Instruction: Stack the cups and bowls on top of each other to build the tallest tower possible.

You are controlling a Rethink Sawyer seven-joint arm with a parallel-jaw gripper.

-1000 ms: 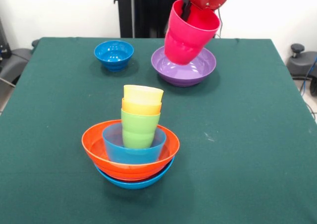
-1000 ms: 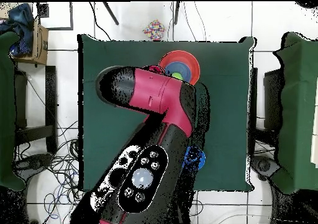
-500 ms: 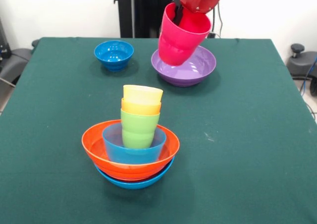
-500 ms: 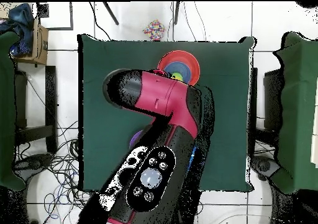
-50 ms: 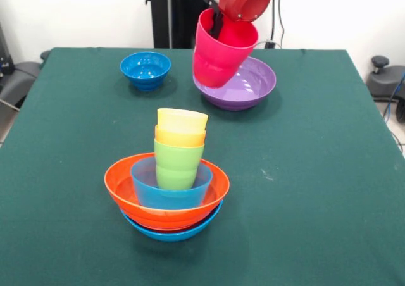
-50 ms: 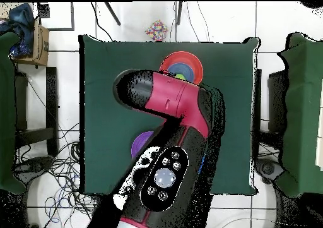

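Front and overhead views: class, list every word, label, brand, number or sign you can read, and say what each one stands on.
None can be read in either view.
The cups and bowls, the pink cup in the gripper included, are plain and unmarked.
The arm's round buttons in the overhead view carry marks too small to read.

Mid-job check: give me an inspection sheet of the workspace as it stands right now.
Surface: green table cloth, flat.
Job's things: tower of light-blue and orange bowls with green, orange and yellow cups nested on top; magenta cup held tilted in the air in front of the purple bowl; dark-blue bowl standing apart.
Clutter: nothing seen.
Grippers: gripper shut on the magenta cup's rim.
Cables: loose wires on the floor beside the table.
Surroundings: tiled floor, cardboard box at one corner.
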